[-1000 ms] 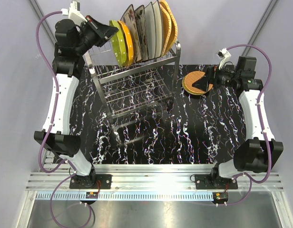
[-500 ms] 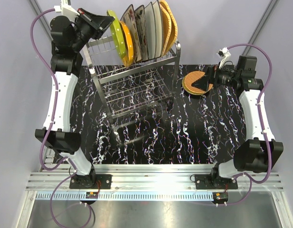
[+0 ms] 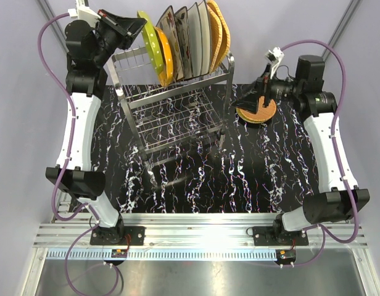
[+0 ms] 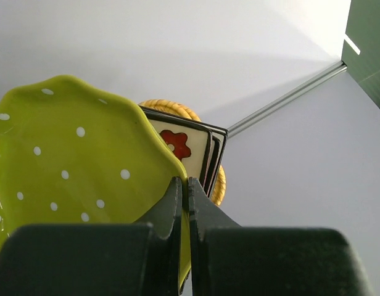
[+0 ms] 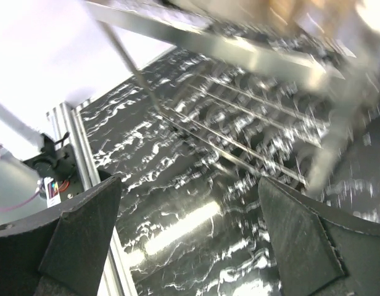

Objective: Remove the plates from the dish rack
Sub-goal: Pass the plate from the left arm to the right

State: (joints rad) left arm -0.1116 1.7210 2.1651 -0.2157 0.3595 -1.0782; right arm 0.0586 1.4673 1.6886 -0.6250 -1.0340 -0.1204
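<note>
The dish rack (image 3: 171, 108) stands at the back left of the table, with plates upright in its top row. My left gripper (image 3: 133, 26) is shut on the rim of the dotted lime-green plate (image 3: 149, 43), which stands higher than the orange plate (image 3: 166, 60) beside it. The left wrist view shows the jaws (image 4: 184, 185) pinching that green plate (image 4: 66, 166), with a cream floral plate (image 4: 184, 143) and a woven plate (image 4: 171, 107) behind. More plates (image 3: 196, 37) and woven ones (image 3: 218, 31) fill the row. My right gripper (image 3: 250, 102) hangs open over a woven plate (image 3: 264, 112) that lies on the table.
The black marbled table (image 3: 251, 172) runs under both arms. In the right wrist view the open gripper (image 5: 190, 209) faces the blurred rack (image 5: 251, 58) and the table's metal front rail (image 5: 70, 132). A grey wall stands behind the rack.
My left gripper has risen and drawn back to the left, lifting the green plate higher in the rack. My right arm has risen higher above the table and swung left toward the rack.
</note>
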